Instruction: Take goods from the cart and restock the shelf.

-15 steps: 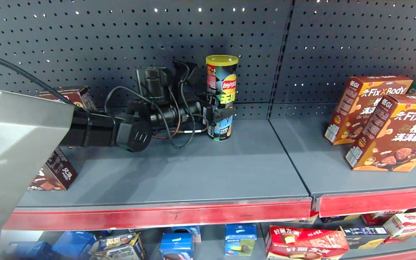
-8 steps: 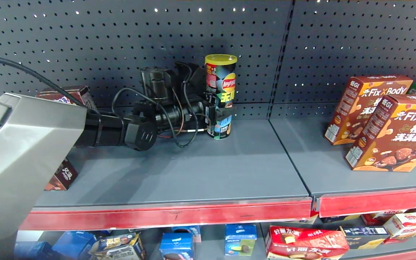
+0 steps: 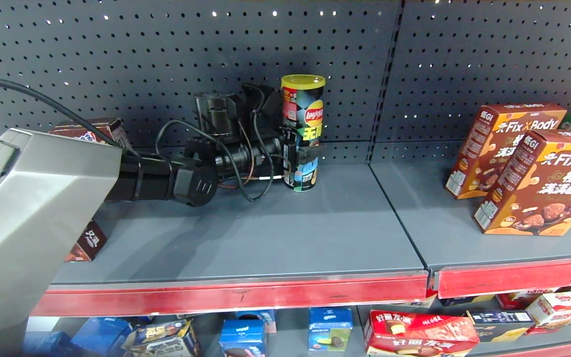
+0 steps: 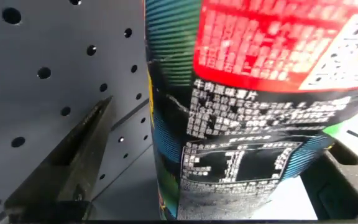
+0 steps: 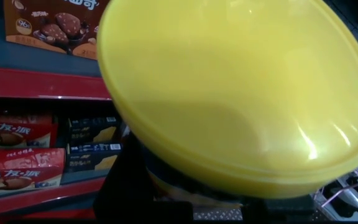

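A dark pegboard point(image 3: 117, 59) backs a grey shelf point(image 3: 265, 233) with a red front strip. At far left stand brown boxes point(image 3: 89, 238). The left gripper point(image 3: 301, 151) straddles a chip can point(image 3: 304, 106) standing upright at the shelf's rear. One finger point(image 4: 73, 162) stands apart from the can wall, so the jaws appear released. At right lean brown-and-orange boxes point(image 3: 538, 183). The right gripper point(image 5: 185, 202) appears closed on a second can point(image 5: 229, 93). Judgement: one can is placed; withdrawal and the second placement remain. The lower tier point(image 3: 293, 332) holds blue and red boxes.
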Controlling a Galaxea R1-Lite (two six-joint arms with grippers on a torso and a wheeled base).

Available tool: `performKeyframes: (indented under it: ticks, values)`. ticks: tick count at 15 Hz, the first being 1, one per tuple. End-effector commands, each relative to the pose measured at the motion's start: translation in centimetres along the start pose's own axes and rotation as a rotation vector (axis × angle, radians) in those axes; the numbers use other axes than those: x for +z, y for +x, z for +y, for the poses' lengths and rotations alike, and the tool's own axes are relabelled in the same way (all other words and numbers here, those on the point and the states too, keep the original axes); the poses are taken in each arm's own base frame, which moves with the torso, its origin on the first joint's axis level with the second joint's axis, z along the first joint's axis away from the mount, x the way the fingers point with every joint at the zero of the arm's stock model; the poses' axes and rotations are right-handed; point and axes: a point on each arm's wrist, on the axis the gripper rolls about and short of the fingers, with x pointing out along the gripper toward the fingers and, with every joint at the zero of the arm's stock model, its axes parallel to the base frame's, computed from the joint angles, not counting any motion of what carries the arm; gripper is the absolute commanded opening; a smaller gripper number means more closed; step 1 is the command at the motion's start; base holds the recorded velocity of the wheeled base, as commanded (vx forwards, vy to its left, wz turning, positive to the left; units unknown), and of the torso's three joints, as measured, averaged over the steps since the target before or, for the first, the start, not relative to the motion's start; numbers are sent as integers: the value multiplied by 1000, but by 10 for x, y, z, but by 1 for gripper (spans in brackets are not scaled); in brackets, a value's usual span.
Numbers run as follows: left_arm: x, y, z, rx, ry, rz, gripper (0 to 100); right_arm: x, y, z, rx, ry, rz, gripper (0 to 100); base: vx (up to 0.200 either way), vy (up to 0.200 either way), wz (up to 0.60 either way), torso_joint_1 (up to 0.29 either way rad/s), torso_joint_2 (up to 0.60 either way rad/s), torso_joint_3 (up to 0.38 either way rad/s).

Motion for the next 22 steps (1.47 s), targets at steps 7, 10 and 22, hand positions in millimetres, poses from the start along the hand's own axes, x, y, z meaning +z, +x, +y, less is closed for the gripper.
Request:
performKeyframes:
  ticks: [7,10,22]
  values:
    - [5,4,6,21,-11,-64,100,1,0,0,1,0,-3,0,0,0,0,0,0,0]
    - [5,5,4,14,-10,-70,100,1,0,0,1,0,-3,0,0,0,0,0,0,0]
    - [14,4,4,13,-29,-95,100,0,1,0,4,-1,3,0,0,0,0,0,0,0]
